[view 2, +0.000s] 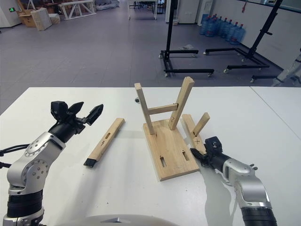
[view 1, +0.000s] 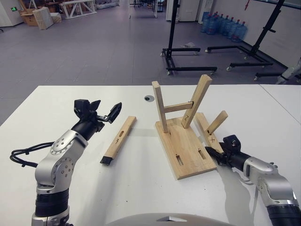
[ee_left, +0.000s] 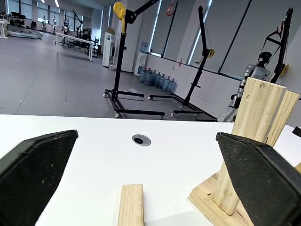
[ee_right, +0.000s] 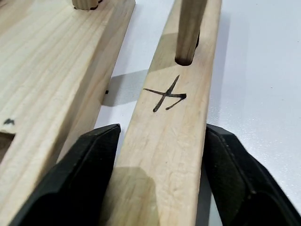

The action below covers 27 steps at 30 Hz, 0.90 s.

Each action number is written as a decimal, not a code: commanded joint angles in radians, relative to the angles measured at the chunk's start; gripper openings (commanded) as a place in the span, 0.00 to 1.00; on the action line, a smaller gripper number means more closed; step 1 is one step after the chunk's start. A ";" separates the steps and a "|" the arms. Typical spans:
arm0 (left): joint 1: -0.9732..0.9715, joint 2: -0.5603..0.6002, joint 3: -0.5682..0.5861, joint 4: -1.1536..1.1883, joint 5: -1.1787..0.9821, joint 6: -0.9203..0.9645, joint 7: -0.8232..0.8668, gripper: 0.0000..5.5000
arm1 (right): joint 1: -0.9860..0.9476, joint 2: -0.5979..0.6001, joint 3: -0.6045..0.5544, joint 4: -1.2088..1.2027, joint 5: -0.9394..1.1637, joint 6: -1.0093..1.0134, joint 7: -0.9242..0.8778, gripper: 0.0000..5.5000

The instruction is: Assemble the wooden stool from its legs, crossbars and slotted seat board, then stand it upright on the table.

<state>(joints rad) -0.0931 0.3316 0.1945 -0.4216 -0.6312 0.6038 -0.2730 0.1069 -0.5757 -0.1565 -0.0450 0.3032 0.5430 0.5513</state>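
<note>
A: White desk (view 1: 141, 188), so where's the seat board (view 1: 188, 150)?
B: Lying flat, long axis running away. Right gripper (view 1: 211, 153) fingers clamp the marked leg (view 1: 205, 129) just right of it; left gripper (view 1: 107, 107) fingers apart, left. Black racks (view 1: 173, 33) beyond.

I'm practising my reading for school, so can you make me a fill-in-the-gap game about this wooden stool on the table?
1. ____ legs stand up in the seat board, joined by a crossbar.
2. The left gripper holds nothing, and its fingers are ____.
3. The right gripper grips the marked leg, whose pen mark looks like the letter ____.
4. The loose leg lies flat on the table, on the board's ____ side.

Missing words: two; open; X; left.
</note>
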 commanded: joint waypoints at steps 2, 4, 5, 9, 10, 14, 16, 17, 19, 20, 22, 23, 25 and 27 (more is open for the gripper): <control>-0.010 -0.009 -0.013 0.007 0.013 -0.012 -0.007 0.98 | 0.006 -0.033 -0.002 0.060 -0.022 0.015 0.020 0.38; -0.012 -0.011 -0.015 0.008 0.016 -0.015 -0.012 0.98 | 0.007 -0.044 -0.010 0.071 -0.019 -0.004 0.040 0.37; -0.013 -0.011 -0.015 0.009 0.017 -0.017 -0.013 0.98 | 0.006 -0.049 -0.013 0.073 -0.017 -0.012 0.048 0.37; -0.034 -0.013 0.006 0.019 -0.007 -0.018 -0.017 0.98 | -0.016 -0.055 -0.076 0.116 0.020 -0.031 0.071 0.37; -0.043 -0.012 0.024 0.019 -0.028 -0.012 -0.017 0.98 | -0.027 -0.058 -0.108 0.134 0.038 -0.032 0.074 0.37; -0.075 0.035 0.120 -0.015 -0.225 0.067 -0.077 0.98 | -0.104 -0.089 -0.297 0.220 0.163 -0.029 0.094 0.37; -0.095 0.081 0.162 -0.030 -0.342 0.116 -0.116 0.98 | -0.168 -0.113 -0.409 0.230 0.268 -0.001 0.115 0.37; -0.109 0.103 0.172 -0.042 -0.402 0.144 -0.127 0.98 | -0.209 -0.125 -0.458 0.211 0.334 0.031 0.122 0.37; -0.147 0.132 0.176 -0.061 -0.517 0.187 -0.137 0.98 | -0.287 -0.142 -0.515 0.126 0.473 0.113 0.125 0.37; -0.168 0.142 0.174 -0.063 -0.570 0.203 -0.138 0.98 | -0.321 -0.146 -0.529 0.072 0.544 0.157 0.122 0.37; -0.225 0.147 0.169 -0.045 -0.721 0.231 -0.136 0.98 | -0.400 -0.155 -0.504 -0.080 0.722 0.263 0.115 0.37; -0.255 0.142 0.162 -0.021 -0.789 0.242 -0.126 0.98 | -0.429 -0.157 -0.480 -0.154 0.805 0.306 0.114 0.37; -0.295 0.133 0.144 0.019 -0.887 0.253 -0.094 0.98 | -0.465 -0.156 -0.425 -0.262 0.922 0.364 0.102 0.37; -0.320 0.120 0.124 0.047 -0.968 0.252 -0.056 0.98 | -0.493 -0.149 -0.366 -0.336 1.007 0.396 0.079 0.37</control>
<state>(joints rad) -0.3811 0.4587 0.3432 -0.4014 -1.5338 0.8439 -0.3678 -0.3496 -0.7203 -0.5712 -0.3139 1.2391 0.9065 0.6519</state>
